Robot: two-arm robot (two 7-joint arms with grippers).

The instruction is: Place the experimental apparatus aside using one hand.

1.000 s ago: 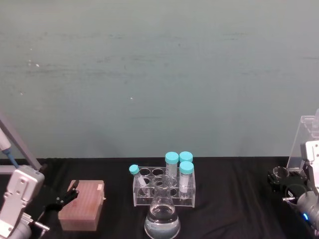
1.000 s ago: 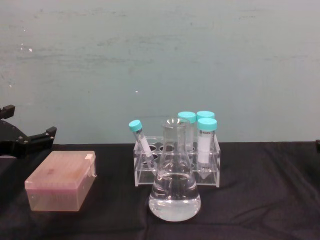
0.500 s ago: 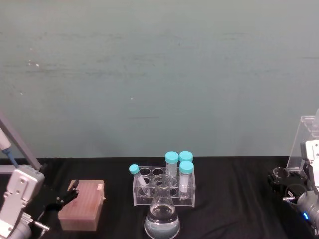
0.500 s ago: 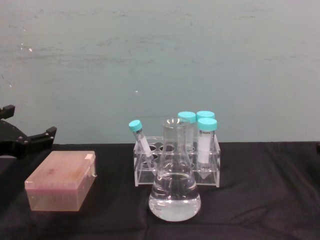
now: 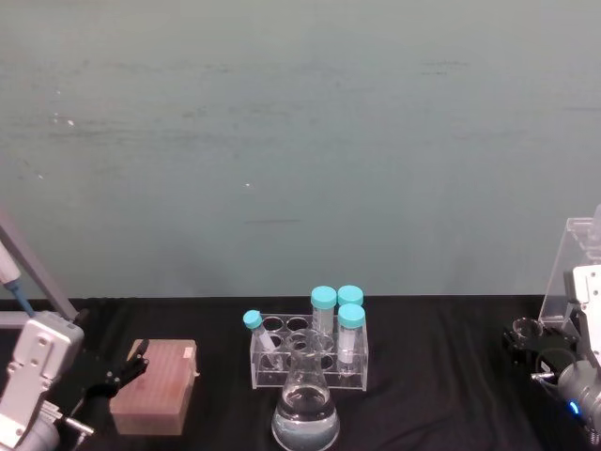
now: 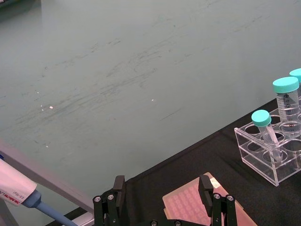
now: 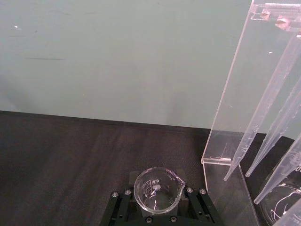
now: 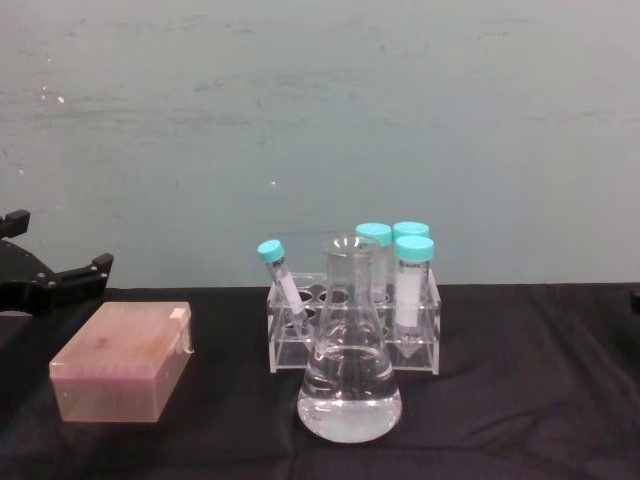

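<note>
The small glass beaker (image 7: 157, 186) is clear, thin-walled and empty, so it is judged light, rigid, slippery and breakable. Grip it low on the wall with moderate force. It sits at the right end of the surface (image 5: 441, 348), just beside the acrylic stand (image 7: 235, 113). The right gripper (image 7: 158, 195) is closed around it. The left gripper (image 6: 162, 186), far left by the pink box (image 6: 188, 209), is spread wide and empty.

The surface (image 8: 520, 400) is black; the wall (image 5: 300, 141) is pale green with faint scuffs. The tubes (image 8: 413, 290) have turquoise caps and stand in a clear rack (image 8: 285, 352). The conical flask (image 8: 350, 385), small beaker (image 7: 156, 186) and acrylic stand (image 7: 235, 103) are colourless. The box (image 8: 120, 365) is translucent pink. The left gripper (image 6: 162, 186) and right gripper (image 7: 157, 194) are black with silver screws.
</note>
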